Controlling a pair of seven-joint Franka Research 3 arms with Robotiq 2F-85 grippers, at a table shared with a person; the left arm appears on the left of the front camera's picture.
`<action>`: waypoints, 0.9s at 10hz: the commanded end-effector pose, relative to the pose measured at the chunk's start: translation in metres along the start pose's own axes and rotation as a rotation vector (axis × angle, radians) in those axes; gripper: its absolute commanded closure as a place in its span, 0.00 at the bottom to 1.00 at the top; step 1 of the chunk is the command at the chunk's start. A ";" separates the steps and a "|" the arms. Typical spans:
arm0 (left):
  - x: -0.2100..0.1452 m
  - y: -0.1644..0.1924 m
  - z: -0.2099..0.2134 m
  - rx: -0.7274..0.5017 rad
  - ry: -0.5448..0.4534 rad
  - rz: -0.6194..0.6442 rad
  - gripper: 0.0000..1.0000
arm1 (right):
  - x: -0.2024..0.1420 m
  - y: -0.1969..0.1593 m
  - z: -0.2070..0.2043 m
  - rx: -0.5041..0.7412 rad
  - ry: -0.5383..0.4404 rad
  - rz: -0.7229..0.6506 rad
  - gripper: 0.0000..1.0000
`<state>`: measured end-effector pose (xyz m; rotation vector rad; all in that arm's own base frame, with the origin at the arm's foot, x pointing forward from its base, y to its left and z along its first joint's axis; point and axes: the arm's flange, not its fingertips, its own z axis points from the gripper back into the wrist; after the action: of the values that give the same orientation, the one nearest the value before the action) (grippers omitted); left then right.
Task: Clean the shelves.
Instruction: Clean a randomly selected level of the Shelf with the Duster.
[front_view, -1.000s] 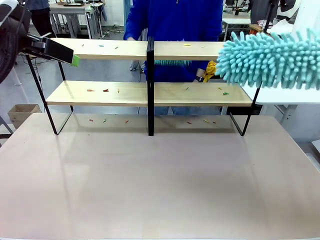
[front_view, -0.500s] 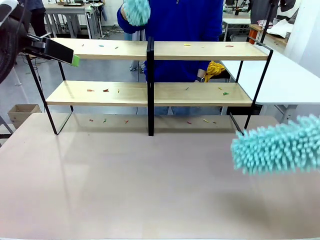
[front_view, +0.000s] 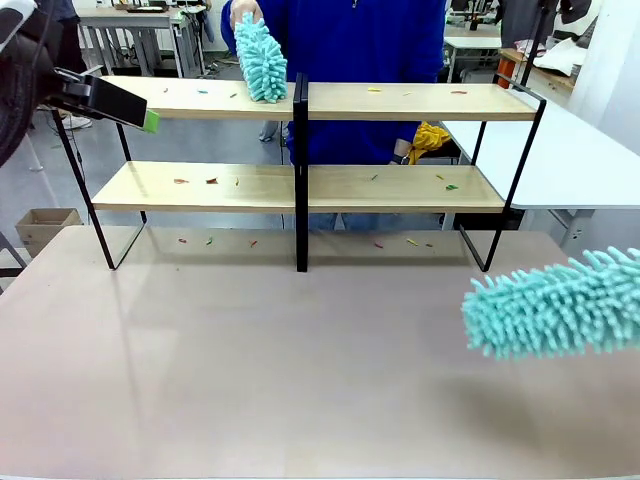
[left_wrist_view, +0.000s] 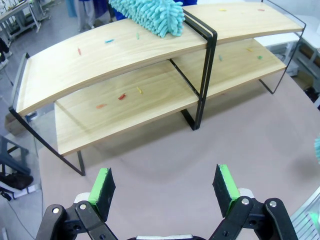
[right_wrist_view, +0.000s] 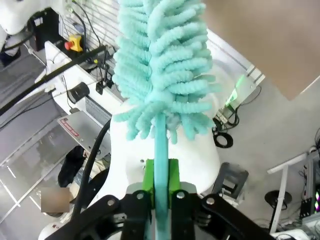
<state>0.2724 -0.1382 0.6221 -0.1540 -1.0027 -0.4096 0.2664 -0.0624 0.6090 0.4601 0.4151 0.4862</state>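
Front view puts the shelves (front_view: 420, 105) at the far side of the table (front_view: 300, 380), four wooden boards in a black frame. Small coloured scraps (front_view: 211, 181) lie on both tiers and on the tabletop under the rack. My teal duster (front_view: 555, 305) hangs at the right edge, low over the table, in front of the rack and well apart from it.

In the right wrist view my right gripper (right_wrist_view: 160, 187) is clamped on the duster's thin handle, green pads pressed against it on both sides. The fluffy head (right_wrist_view: 160, 75) stands straight out beyond the fingers.

My left gripper (left_wrist_view: 164, 184) hovers high on the left with its pads (left_wrist_view: 102, 186) spread wide and nothing between them, looking down on the rack. From there I see a second duster (left_wrist_view: 147, 15) lying on the left top board, just beside the central upright. In the front view the person (front_view: 350, 40) across the table is holding it there.

I judge this to be the approach: no board looks swept yet, and my tool touches nothing.

Next I should lift the head and carry it forward to the right half, which the person is not working. The lower tier leaves little room under the top board, so the head must go in flat, between the upright and the right post. Then I can draw the scraps towards the board's edge without catching the frame.
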 end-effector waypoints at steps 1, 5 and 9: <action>0.000 0.001 0.000 -0.001 0.000 0.001 0.00 | 0.033 -0.011 0.000 0.061 -0.185 -0.051 0.87; 0.000 0.001 0.000 -0.001 0.000 0.001 0.00 | 0.065 -0.019 -0.004 0.087 -0.338 -0.021 0.87; 0.000 0.001 0.000 -0.001 0.000 0.001 0.00 | 0.153 0.019 -0.018 0.098 -0.626 -0.197 0.87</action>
<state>0.2725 -0.1382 0.6220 -0.1540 -1.0025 -0.4095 0.3694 0.0148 0.5744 0.6313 -0.0480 0.1895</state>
